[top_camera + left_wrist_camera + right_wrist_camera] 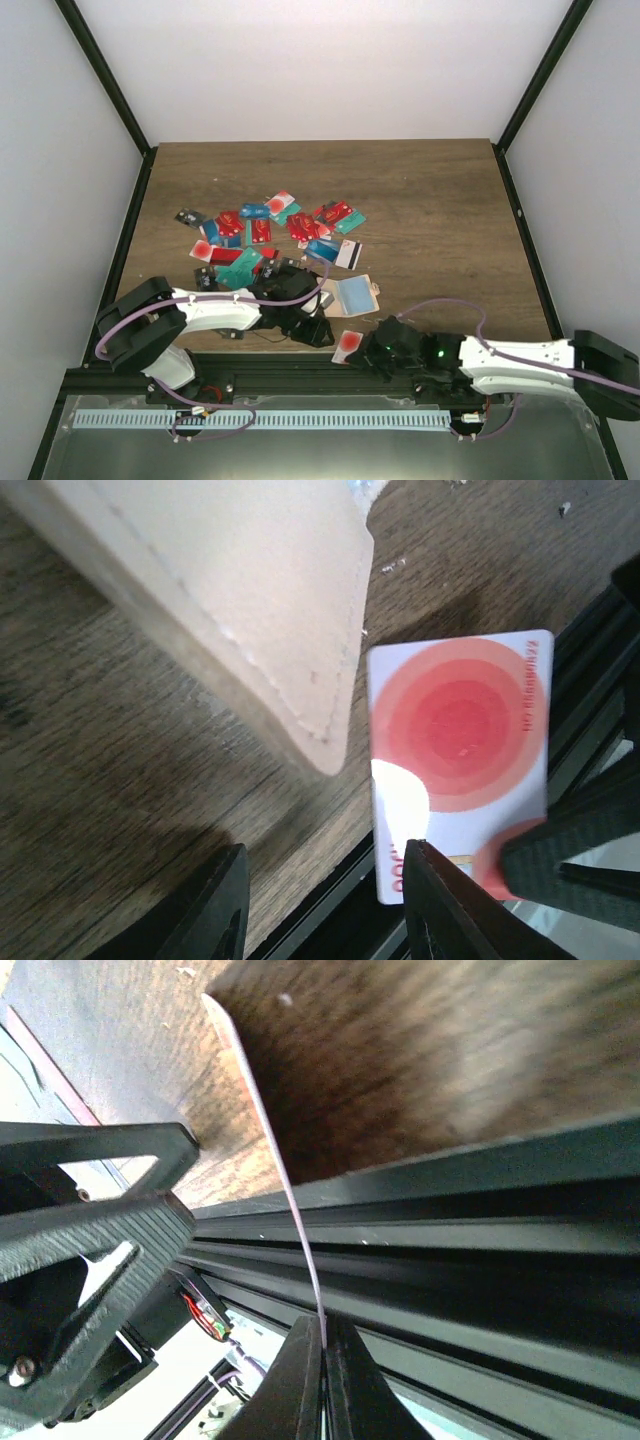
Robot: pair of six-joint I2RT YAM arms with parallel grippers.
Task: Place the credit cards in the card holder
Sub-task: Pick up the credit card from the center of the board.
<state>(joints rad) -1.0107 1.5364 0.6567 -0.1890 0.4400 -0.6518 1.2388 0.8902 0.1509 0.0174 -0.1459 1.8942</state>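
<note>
While the white card with the red circle (460, 740) is pinched by one corner between the pressed-together right jaws, the card holder (240, 600) lies just beyond it, on the side away from the arms' bases. The two sit close to each other, with a strip of bare wood between them. The coming move, in my judgement, turns on that short gap. The card has to leave the near rail (480, 1230), travel toward the holder's nearest corner, and then find a pocket mouth, which no view shows.

The card's long axis runs roughly from the rail toward the holder, so it already points almost the right way. Its end away from the holder hangs over the rail, where the right jaws grip it. Seen edge-on from the right wrist, it rises from the jaws thin and slightly bowed.

The left jaws stand spread with nothing between them, on the holder's near side and to its left, fingertips short of its corner. Both arms are near the holder. The left arm (215, 310) looks placed to steady it, the right arm (500, 355) to feed.

The surface (110, 780) is dark wood grain. On the holder's far side the other credit cards (265, 228) lie in a loose overlapping heap, away from this move. Room is tight on the holder's near side, where both sets of jaws and the rail crowd together.
</note>
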